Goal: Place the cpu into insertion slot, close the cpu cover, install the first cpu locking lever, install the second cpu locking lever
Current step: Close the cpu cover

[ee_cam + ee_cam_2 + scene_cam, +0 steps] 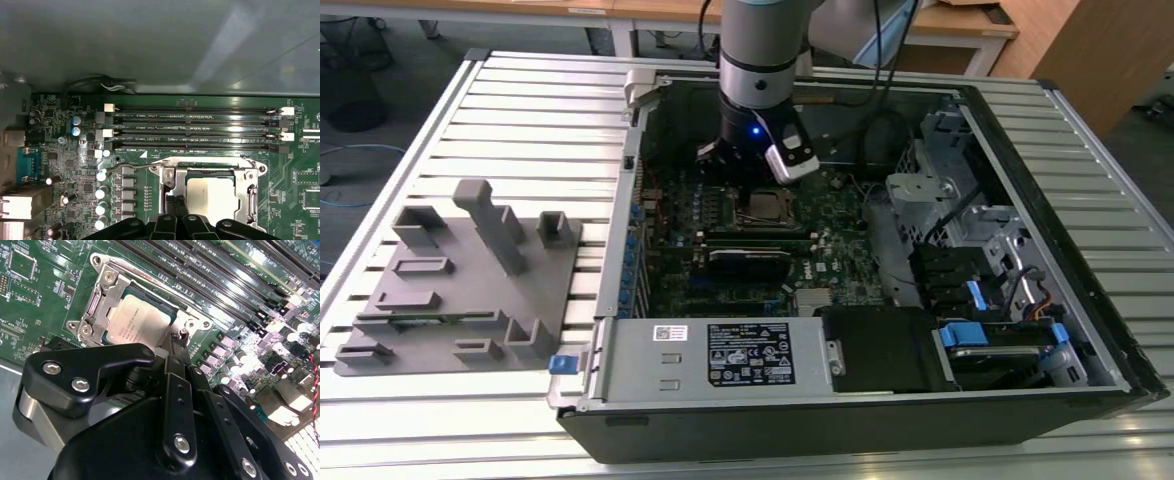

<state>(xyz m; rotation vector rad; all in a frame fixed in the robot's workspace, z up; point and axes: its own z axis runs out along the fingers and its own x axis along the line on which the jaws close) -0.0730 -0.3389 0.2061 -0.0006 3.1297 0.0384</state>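
One arm [758,60] reaches down into one open computer case [854,430] on the slatted table [520,120]. One cpu [140,320] lies flat and seated at the middle of the motherboard [841,240], towards the far side of the case. One cpu cover [100,302] is down around it, its window framing the chip. The gripper [175,201] stands at the cover's edge, jaws pressed together with nothing seen between them. Four memory slots [195,127] run alongside the cover. One wire lever [134,164] shows in the first wrist view; whether it is latched cannot be told. The gripper body hides part of cpu and cover in both wrist views. One grey fixture [454,280] sits on the table to the exterior view's left of the case.
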